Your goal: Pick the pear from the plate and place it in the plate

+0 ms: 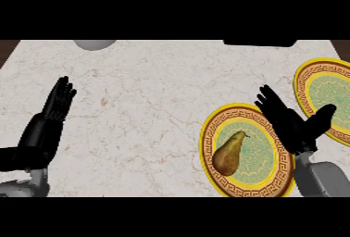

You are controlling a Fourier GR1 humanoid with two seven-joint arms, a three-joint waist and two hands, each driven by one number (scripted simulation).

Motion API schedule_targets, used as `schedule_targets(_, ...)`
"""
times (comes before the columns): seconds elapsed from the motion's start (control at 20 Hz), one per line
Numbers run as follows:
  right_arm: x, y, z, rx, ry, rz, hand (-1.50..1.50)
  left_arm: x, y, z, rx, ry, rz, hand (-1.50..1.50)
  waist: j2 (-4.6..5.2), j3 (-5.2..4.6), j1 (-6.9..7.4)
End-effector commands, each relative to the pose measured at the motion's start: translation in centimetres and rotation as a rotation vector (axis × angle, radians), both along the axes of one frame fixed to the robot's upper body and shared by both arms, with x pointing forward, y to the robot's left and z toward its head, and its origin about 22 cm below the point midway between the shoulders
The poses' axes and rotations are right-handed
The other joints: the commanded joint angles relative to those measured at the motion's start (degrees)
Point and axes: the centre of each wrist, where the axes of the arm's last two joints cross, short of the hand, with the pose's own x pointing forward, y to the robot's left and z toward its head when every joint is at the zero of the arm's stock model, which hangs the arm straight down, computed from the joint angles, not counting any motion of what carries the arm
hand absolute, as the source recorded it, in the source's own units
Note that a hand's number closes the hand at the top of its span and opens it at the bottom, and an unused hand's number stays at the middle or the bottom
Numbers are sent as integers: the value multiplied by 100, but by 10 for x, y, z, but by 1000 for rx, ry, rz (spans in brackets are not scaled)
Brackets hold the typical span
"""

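Right robot hand (290, 125): wide, over plate (212, 134) rim beside pear (230, 152), apparently pre-grasp. Left robot hand (51, 115): wide, idle, desk (150, 92) left edge.

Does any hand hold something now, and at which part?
Nothing is held. The pear lies free on the near plate; the right hand and the left hand are both open.

Black hands (44, 129) (295, 129) (slim fingers (63, 95)), grey forearms (320, 178) — rounded
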Motion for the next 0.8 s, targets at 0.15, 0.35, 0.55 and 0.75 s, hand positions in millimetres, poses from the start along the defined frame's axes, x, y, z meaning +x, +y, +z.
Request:
schedule_targets(0.15,2,50,64,-79,-200,-69,150,-17,19,-49,-5,284,175,0,-185,100,-229)
schedule_targets(0.35,11,-14,84,-837,-305,-40,150,-20,12,-60,-1,351,176,0,-228,-195,-255)
schedule_targets(0.55,-11,14,64,-897,-439,-275,150,-28,4,-77,-47,450,223,0,-249,87,-475)
schedule_targets(0.75,-51,65,26,-389,-433,-441,-150,-31,1,-77,-46,450,238,0,-204,149,-436)
